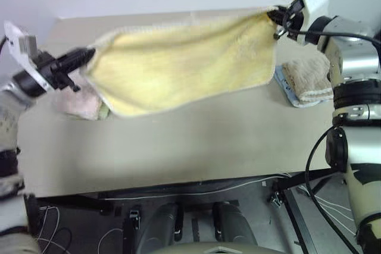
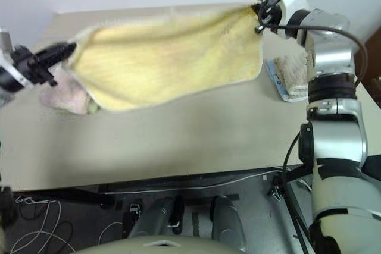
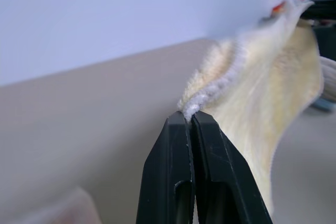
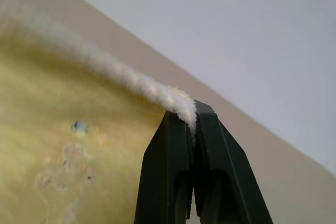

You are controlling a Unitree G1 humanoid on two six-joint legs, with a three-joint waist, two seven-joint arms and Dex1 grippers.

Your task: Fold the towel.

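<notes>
Yellow towel (image 1: pixel 178 63) held up off the table (image 1: pixel 178 141), stretched across the upper middle of the frame, sagging in the middle. Left gripper (image 1: pixel 88 55) at mid left pinches one top corner, fingers pressed on the hem. Right gripper (image 1: pixel 278 17) at upper right pinches the other corner. Pink towel (image 1: pixel 80 104) lies under the left end; beige towel (image 1: pixel 306 78) sits at right, beside the arm.

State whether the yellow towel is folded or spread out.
Spread: the towel hangs stretched between the left tool and right tool, each pinching a top corner.
</notes>
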